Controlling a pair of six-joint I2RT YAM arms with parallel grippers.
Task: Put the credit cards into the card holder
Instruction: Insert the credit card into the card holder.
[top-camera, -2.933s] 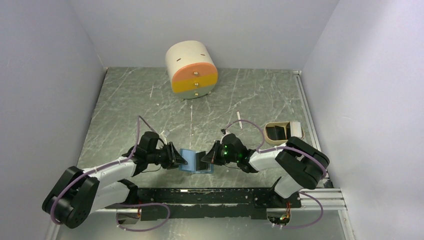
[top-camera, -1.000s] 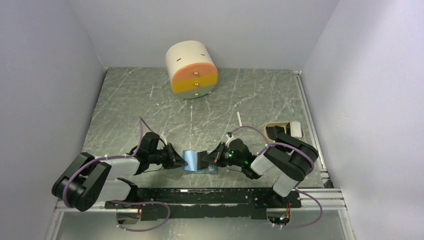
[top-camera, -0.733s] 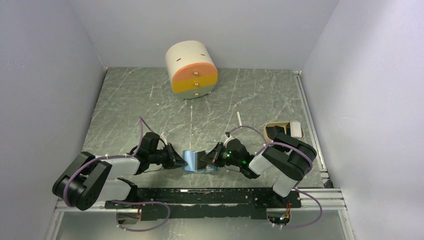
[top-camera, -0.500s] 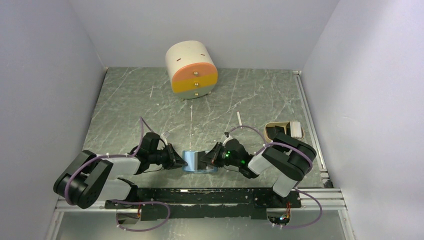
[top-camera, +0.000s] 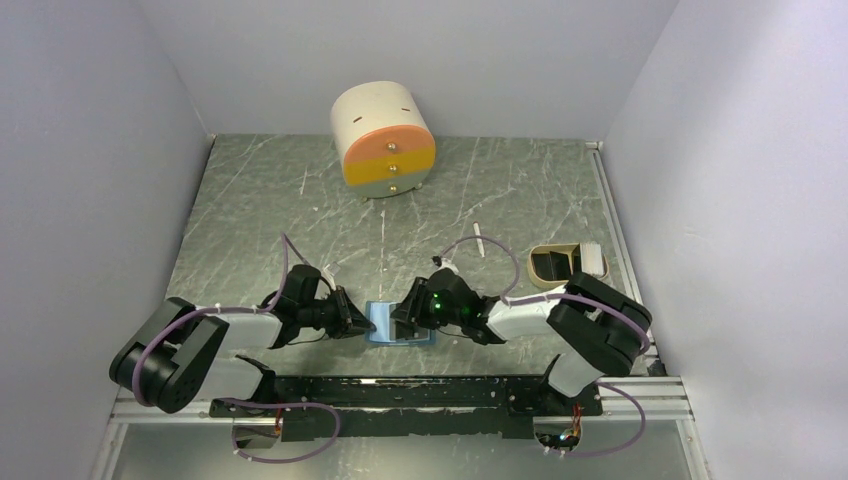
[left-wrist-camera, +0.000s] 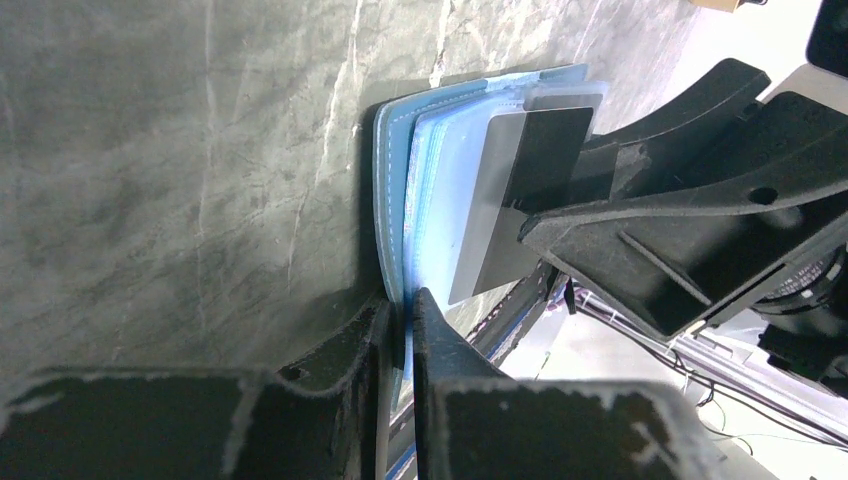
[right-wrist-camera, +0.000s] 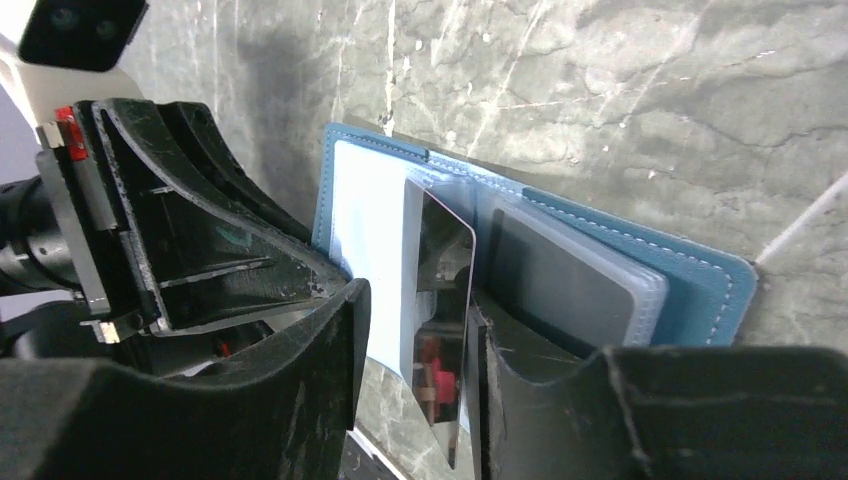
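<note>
The card holder (top-camera: 384, 326) lies opened on the table between my two grippers, teal outside and light blue inside. My left gripper (top-camera: 360, 321) is shut on the edge of its left flap (left-wrist-camera: 390, 170), with the flap pinched between the jaws (left-wrist-camera: 405, 305). A dark glossy credit card (right-wrist-camera: 445, 255) stands partway in a clear slot. My right gripper (right-wrist-camera: 415, 300) is open with its jaws on either side of that card, which rests against the right finger. In the left wrist view the same card (left-wrist-camera: 520, 190) sticks out of the sleeves. Another dark card (right-wrist-camera: 565, 285) sits inside the right-hand pocket.
A cream drum-shaped drawer unit (top-camera: 385, 140) with an orange front stands at the back. A beige tray (top-camera: 565, 262) sits at the right, with a small white stick (top-camera: 480, 240) beside it. A black rail (top-camera: 400, 390) runs along the near edge.
My right gripper has opened and let go of the glossy card, which stays in the slot. That arm has shifted a little to the left. The left gripper keeps its hold.
</note>
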